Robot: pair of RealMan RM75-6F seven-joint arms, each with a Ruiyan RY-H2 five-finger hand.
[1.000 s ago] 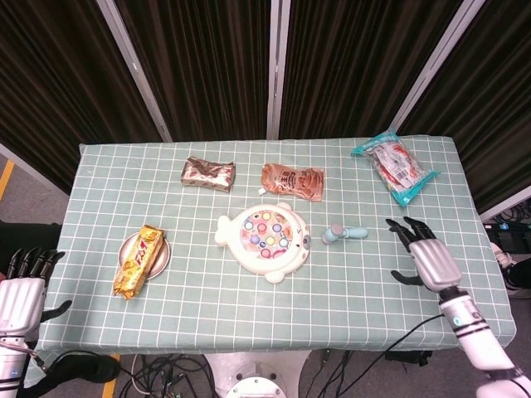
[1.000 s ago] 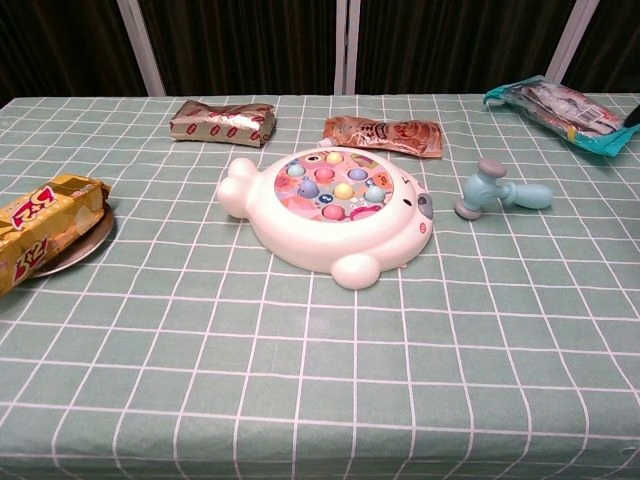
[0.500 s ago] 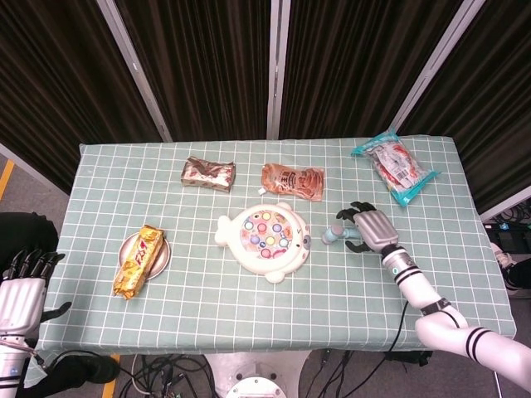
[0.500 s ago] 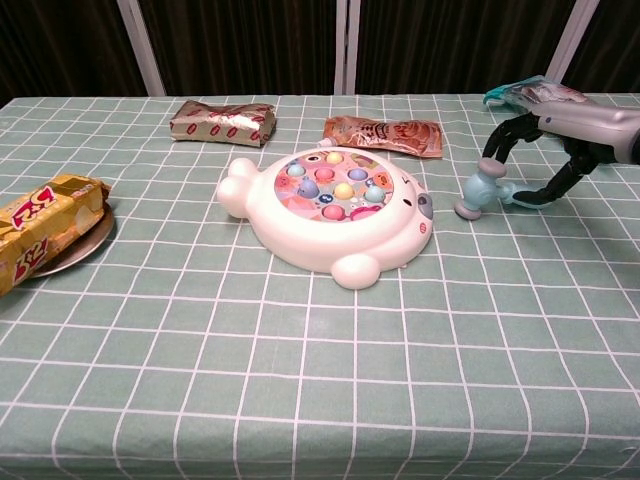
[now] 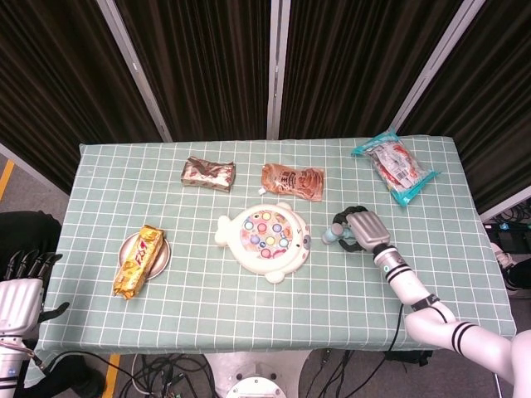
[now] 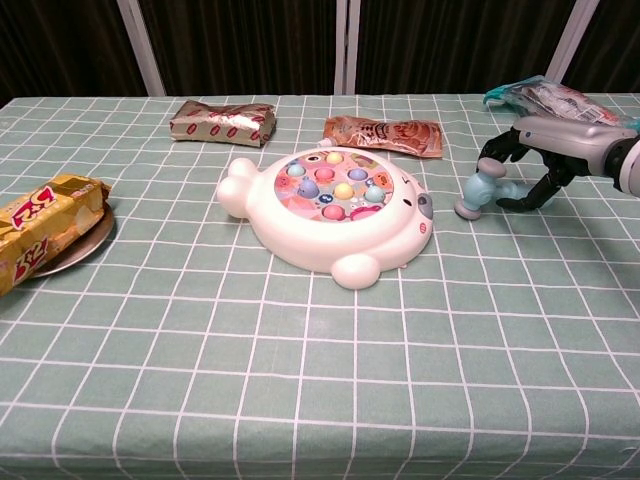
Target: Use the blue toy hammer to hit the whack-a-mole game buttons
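The white whack-a-mole game [image 5: 264, 236] [image 6: 335, 205] with coloured buttons sits mid-table. Just to its right lies the blue toy hammer [image 5: 329, 237] [image 6: 478, 192], its grey-blue head resting on the cloth and pointing toward the game. My right hand [image 5: 363, 230] [image 6: 555, 140] covers the hammer's handle, with the fingers curled over it and the thumb below, so the handle is partly hidden. My left hand [image 5: 21, 294] hangs off the table's front left corner, fingers spread and holding nothing; the chest view does not show it.
A yellow snack bar [image 5: 138, 261] [image 6: 40, 230] lies on a metal plate [image 5: 163, 251] at the left. At the back are a brown foil packet [image 5: 208, 172], an orange pouch [image 5: 292, 180] and, at the far right, a blue-edged snack bag [image 5: 394, 170].
My right hand has come in from the right onto the hammer, and its fingers have curled tighter around the handle. The hammer and my left hand have hardly moved.
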